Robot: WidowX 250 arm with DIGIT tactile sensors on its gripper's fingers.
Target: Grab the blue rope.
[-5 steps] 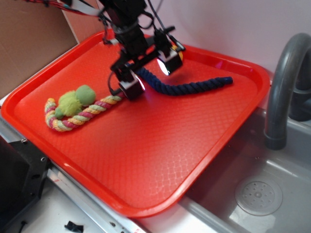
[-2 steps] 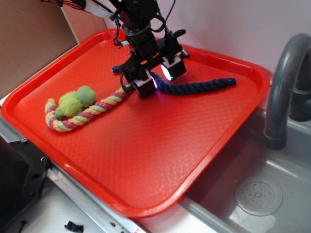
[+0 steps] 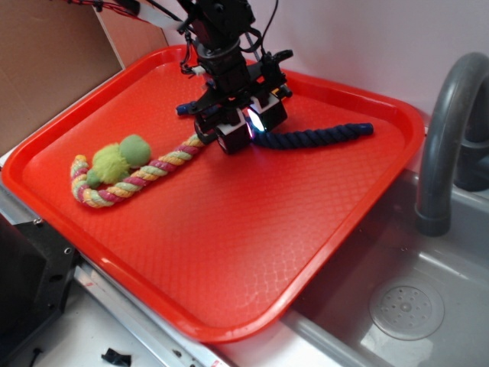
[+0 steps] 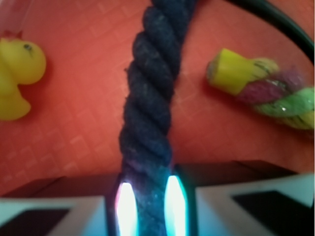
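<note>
You will find no readable text, label, brand, number or sign in either view. Nothing on any surface you can see carries legible writing.

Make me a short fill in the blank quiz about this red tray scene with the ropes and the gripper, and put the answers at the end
1. The gripper is shut on the ____ rope.
2. The ropes lie on a ____ tray.
3. In the wrist view, a yellow rubber ____ sits left of that rope.
4. A fuzzy green toy lies against the ____ rope.

Answers: blue; red; duck; pastel
</note>
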